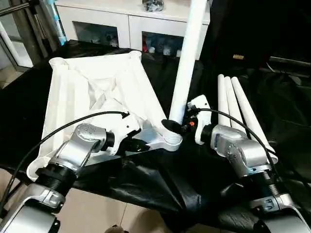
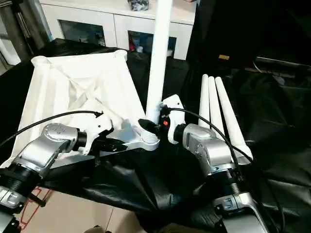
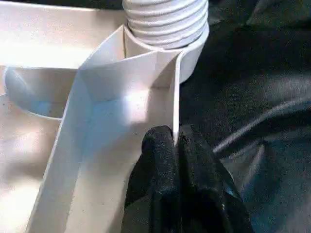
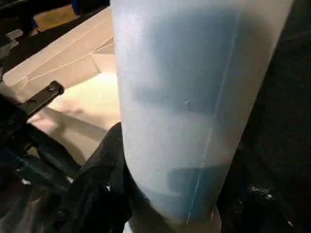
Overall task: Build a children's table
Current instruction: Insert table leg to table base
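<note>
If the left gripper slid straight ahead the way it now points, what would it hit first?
Probably the threaded corner socket. The left gripper is shut on the tabletop's thin edge rib, and that rib runs straight to the socket, where the upright leg stands.

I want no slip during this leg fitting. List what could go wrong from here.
1. The upright leg leans slightly in the corner socket; forcing it might cross the threads.
2. The left gripper pinches only a thin tabletop rib; it may slip and let the tabletop turn.
3. The right gripper holds the leg low down, so the tall top could sway.
</note>
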Tool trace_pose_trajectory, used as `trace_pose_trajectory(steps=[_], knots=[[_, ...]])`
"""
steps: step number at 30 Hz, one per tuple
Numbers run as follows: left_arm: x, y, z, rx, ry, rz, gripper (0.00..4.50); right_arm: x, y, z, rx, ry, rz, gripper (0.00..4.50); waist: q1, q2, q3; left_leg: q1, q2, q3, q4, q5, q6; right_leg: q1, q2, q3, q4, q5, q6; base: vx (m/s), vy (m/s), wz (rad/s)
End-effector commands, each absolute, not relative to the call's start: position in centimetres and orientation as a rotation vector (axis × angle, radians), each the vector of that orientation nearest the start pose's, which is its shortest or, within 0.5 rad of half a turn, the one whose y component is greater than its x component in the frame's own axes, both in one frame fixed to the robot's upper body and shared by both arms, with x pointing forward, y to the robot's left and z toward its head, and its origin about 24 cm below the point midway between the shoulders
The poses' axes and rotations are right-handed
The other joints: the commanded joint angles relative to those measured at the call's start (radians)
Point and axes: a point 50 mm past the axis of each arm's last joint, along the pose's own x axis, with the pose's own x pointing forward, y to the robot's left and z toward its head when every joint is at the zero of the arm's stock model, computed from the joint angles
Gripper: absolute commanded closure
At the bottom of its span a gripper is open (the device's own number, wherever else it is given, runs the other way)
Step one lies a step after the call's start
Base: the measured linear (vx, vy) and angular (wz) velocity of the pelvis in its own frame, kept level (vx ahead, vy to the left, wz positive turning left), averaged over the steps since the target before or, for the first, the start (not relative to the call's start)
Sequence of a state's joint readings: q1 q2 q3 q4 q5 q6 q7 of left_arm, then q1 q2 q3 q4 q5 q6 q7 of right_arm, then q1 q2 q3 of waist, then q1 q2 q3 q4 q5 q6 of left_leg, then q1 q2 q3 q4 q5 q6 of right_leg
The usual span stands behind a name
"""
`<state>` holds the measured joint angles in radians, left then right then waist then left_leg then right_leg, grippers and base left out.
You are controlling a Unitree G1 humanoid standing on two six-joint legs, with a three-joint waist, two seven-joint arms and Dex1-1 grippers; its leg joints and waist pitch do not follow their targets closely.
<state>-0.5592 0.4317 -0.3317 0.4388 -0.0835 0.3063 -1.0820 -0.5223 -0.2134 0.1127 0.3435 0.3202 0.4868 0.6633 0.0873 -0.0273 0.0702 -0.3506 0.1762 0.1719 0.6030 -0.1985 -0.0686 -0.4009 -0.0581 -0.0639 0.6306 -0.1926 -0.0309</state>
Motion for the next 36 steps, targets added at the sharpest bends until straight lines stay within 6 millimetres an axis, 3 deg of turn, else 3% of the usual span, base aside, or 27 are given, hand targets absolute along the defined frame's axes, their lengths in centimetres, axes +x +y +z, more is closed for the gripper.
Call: trace_pose_trajectory(steps=[1, 3, 4, 8, 14, 21, 26, 36], knots=[[31.9, 12.5, 7.2, 0.285, 0.411, -1.231, 4.50, 32.2, -11.2, 5.4, 0.165, 0.392, 0.815, 2.59, -0.002, -0.002, -0.076, -0.002, 0.049, -0.012, -0.067, -0.090, 0.011, 0.059, -0.089, 0.060, -0.075, -0.172, -0.183, 0.000, 0.000, 0.00], [32.0, 12.4, 7.2, 0.282, 0.408, -1.225, 4.50, 32.0, -11.6, 5.0, 0.194, 0.393, 0.793, 2.59, -0.001, -0.002, -0.075, -0.002, 0.048, -0.012, -0.068, -0.093, 0.013, 0.059, -0.090, 0.060, -0.077, -0.175, -0.185, 0.000, 0.000, 0.00], [32.1, 12.4, 7.2, 0.279, 0.406, -1.221, 4.50, 31.8, -12.0, 4.4, 0.219, 0.396, 0.767, 2.59, 0.003, 0.010, -0.075, 0.000, 0.049, -0.013, -0.067, -0.099, 0.012, 0.056, -0.091, 0.060, -0.077, -0.179, -0.187, 0.000, 0.000, 0.00], [32.3, 12.4, 7.3, 0.280, 0.403, -1.203, 4.50, 30.9, -12.9, 2.8, 0.268, 0.400, 0.710, 2.59, 0.003, 0.006, -0.077, 0.000, 0.049, -0.012, -0.068, -0.114, 0.015, 0.058, -0.089, 0.059, -0.079, -0.171, -0.194, 0.000, 0.000, 0.00], [32.6, 12.4, 7.4, 0.277, 0.402, -1.189, 4.50, 29.9, -13.9, 1.0, 0.340, 0.392, 0.631, 2.59, 0.004, 0.017, -0.076, 0.002, 0.049, -0.013, -0.070, -0.144, 0.013, 0.056, -0.091, 0.059, -0.087, -0.210, -0.191, 0.000, 0.000, 0.00], [33.1, 12.4, 7.3, 0.283, 0.391, -1.149, 4.50, 28.8, -14.6, -0.5, 0.296, 0.344, 0.550, 2.60, 0.003, 0.014, -0.073, 0.003, 0.050, -0.015, -0.074, -0.176, 0.013, 0.054, -0.093, 0.058, -0.096, -0.284, -0.174, 0.000, 0.000, 0.00], [33.2, 12.3, 7.2, 0.289, 0.389, -1.142, 4.50, 28.1, -13.9, -1.1, 0.231, 0.324, 0.595, 2.60, 0.001, 0.016, -0.072, 0.004, 0.051, -0.017, -0.078, -0.197, 0.018, 0.051, -0.093, 0.057, -0.101, -0.326, -0.158, 0.000, 0.000, 0.00], [33.1, 12.5, 7.0, 0.314, 0.398, -1.159, 4.50, 28.8, -13.7, -0.8, 0.075, 0.363, 0.688, 2.60, -0.006, 0.013, -0.066, 0.004, 0.051, -0.021, -0.084, -0.241, 0.018, 0.049, -0.096, 0.057, -0.115, -0.440, -0.125, 0.000, 0.000, 0.00]])
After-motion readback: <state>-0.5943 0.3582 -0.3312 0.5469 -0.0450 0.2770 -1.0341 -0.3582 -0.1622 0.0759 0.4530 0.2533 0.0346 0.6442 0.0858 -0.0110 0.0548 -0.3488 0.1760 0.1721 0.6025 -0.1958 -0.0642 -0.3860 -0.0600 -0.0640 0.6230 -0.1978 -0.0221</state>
